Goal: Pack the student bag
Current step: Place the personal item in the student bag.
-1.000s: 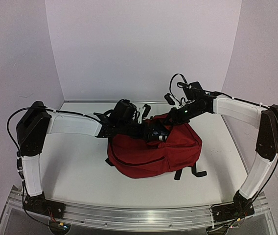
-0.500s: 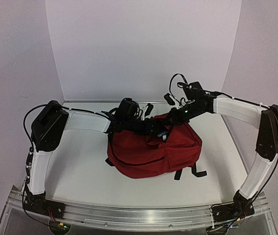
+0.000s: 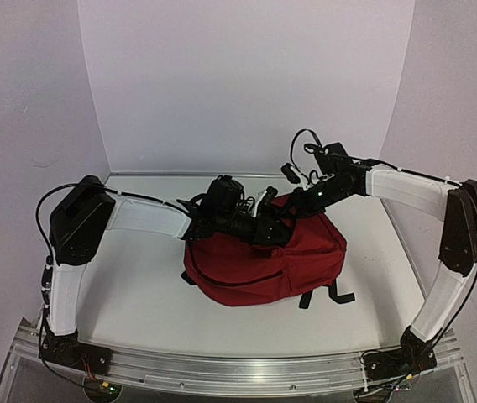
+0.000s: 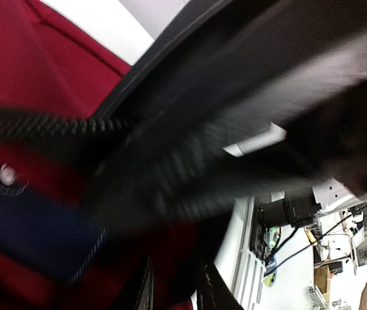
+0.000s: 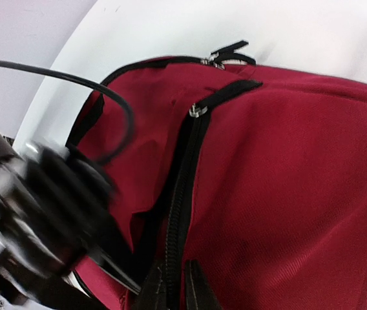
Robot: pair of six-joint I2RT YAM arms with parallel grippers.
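Note:
The dark red student bag (image 3: pixel 264 260) lies on the white table at centre, with its black zipper opening toward the back. My right gripper (image 5: pixel 174 292) is shut on the black zipper trim (image 5: pixel 183 187) at the bag's top edge and holds it up; it also shows in the top view (image 3: pixel 300 202). My left gripper (image 3: pixel 268 225) reaches in from the left to the bag's opening. Its view is blurred: red fabric (image 4: pixel 54 58), black trim and a navy patch (image 4: pixel 28 226) fill it. Dark fabric lies between its narrowly spaced fingers (image 4: pixel 146 287).
Black straps (image 3: pixel 327 295) trail from the bag's near right side. White walls stand to the left, back and right of the table. A metal rail (image 3: pixel 222 369) runs along the near edge. The left arm (image 5: pixel 35 219) crowds the right wrist view.
The left arm's elbow has swung right and its wrist has pushed closer to the bag's opening. A small blue-white spot at its tip no longer shows. The right arm has held still.

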